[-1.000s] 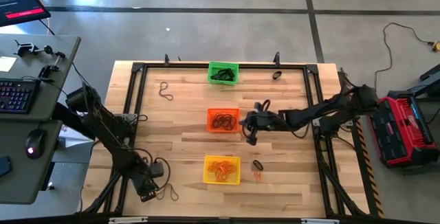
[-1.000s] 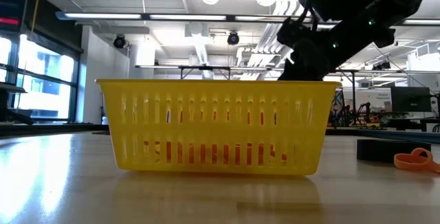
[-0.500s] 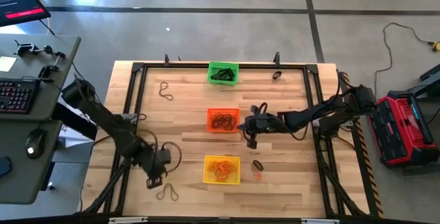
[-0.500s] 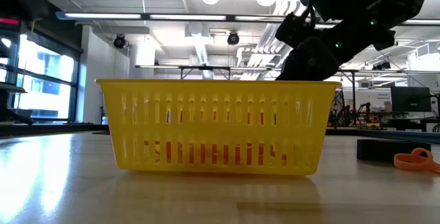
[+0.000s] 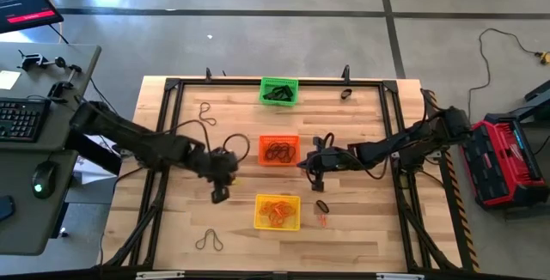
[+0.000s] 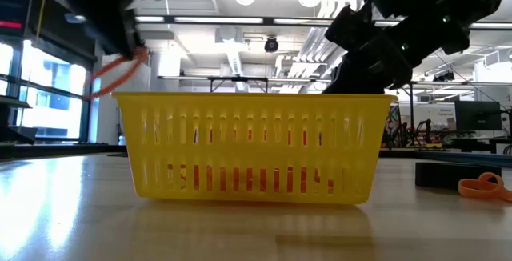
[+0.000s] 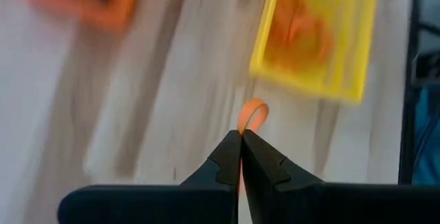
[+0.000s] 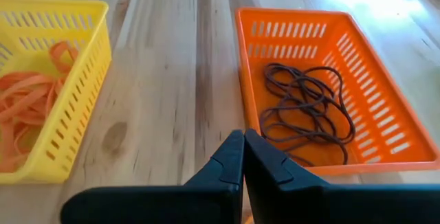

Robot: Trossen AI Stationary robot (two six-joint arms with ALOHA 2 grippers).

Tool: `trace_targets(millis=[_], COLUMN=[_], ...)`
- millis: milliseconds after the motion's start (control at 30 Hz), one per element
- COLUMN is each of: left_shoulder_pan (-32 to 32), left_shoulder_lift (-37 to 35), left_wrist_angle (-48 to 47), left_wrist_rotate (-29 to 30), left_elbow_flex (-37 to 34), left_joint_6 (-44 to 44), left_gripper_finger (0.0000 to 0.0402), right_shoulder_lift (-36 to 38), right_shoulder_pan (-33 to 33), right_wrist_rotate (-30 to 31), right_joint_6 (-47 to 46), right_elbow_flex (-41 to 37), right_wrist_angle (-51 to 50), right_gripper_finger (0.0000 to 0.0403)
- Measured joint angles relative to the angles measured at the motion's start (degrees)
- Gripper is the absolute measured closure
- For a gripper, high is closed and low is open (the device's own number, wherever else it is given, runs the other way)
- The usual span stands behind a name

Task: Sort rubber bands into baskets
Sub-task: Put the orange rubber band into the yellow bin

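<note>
The left gripper (image 5: 218, 185) is now above the middle of the wooden counter (image 5: 232, 134), just beside the left side of the yellow plastic mesh basket (image 5: 296, 222). One second ago it was low at the counter's near-left corner, so it has travelled a long way towards the baskets in a short time. Its fingers are pressed together on a thin orange rubber band (image 7: 251, 116), and this loop stands out past the fingertips in the left wrist view. In the low view the same band (image 6: 118, 72) hangs in the air above the basket's left rim. A thin dark rubber band (image 5: 210, 242) lies on the counter near the near-left corner, where the gripper was.

The right gripper (image 5: 315, 173) has moved only a little. It hangs over the counter between the orange plastic mesh basket (image 5: 265, 140), which holds dark brown bands, and the yellow basket. Its fingers are pressed together, and whether they hold something cannot be told.

The green plastic mesh basket (image 5: 266, 83) stands at the far edge with black bands inside. A thick black band (image 5: 322, 205) and a small orange band (image 5: 323, 220) lie just right of the yellow basket.

The change probably means that a pick succeeded and the carrying is nearly done. The yellow basket already holds orange bands, so the next step would be to bring the loop over it and release. Several bands are not yet sorted.
</note>
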State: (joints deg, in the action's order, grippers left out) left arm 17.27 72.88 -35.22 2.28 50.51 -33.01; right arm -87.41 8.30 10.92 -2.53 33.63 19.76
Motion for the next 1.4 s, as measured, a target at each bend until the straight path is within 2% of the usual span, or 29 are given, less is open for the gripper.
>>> trace_targets(millis=[100,267,533,700,1033,1400], left_shoulder_pan=[-2.82,-5.84,-6.39,-6.38,-6.00,-4.78], left_shoulder_lift=[1.94,7.66,17.96,23.56,30.38,34.51], left_wrist_angle=[5.10,10.75,12.94,13.78,19.09,18.75], left_wrist_rotate=[-0.56,-4.79,-8.44,-11.31,-19.89,-22.09], left_elbow_flex=[1.75,4.70,13.09,16.83,18.58,18.59], left_joint_6=[5.92,13.72,25.68,29.90,31.75,30.13], left_gripper_finger=[0.0401,0.0401,0.0401,0.0401,0.0401,0.0399], right_shoulder_lift=[0.67,1.79,4.33,5.59,5.72,5.72], right_shoulder_pan=[0.02,0.02,0.00,0.00,-0.05,-0.05], right_wrist_rotate=[0.02,1.11,2.60,2.60,2.68,2.67], right_joint_6=[0.00,0.00,-0.04,-0.17,-1.71,-3.03], right_elbow_flex=[0.00,0.00,0.00,0.00,0.00,0.00], right_wrist_angle=[-0.95,-2.59,-5.41,-6.01,-6.99,-7.12], right_gripper_finger=[0.0403,0.0403,0.0403,0.0403,0.0403,0.0403])
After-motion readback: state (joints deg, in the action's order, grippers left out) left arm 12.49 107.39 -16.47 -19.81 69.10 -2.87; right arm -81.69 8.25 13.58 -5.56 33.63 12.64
